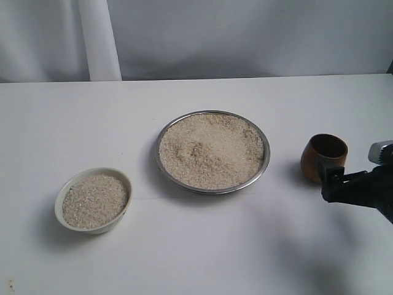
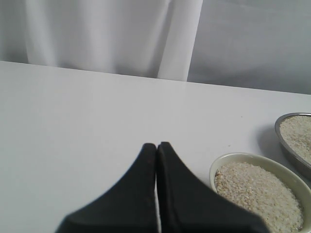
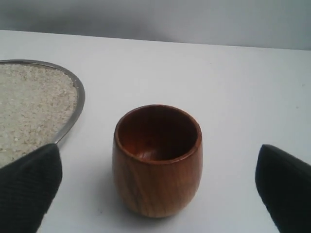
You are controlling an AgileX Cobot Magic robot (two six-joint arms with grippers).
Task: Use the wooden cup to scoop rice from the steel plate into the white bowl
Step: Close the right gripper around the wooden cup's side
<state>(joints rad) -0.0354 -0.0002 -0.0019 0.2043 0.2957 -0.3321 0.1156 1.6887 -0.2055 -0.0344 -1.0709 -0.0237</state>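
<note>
The steel plate [image 1: 265,161] sits mid-table, heaped with rice [image 1: 212,149]. Rice also fills the white bowl [image 1: 92,228] at the front left. To the right of the plate the wooden cup [image 1: 319,161] stands upright and empty. My right gripper [image 1: 333,184] is right at it, open. In the right wrist view the cup [image 3: 158,179] stands between the wide-apart fingers [image 3: 29,189], touching neither, with the plate's rim [image 3: 77,104] beside it. My left gripper [image 2: 156,145] is shut on nothing above bare table, with the bowl [image 2: 216,167] and the plate's edge [image 2: 279,131] close by.
A white table [image 1: 184,258] carries everything, and a pale curtain [image 1: 98,37] hangs behind its far edge. Bare tabletop lies between bowl and plate and along the front.
</note>
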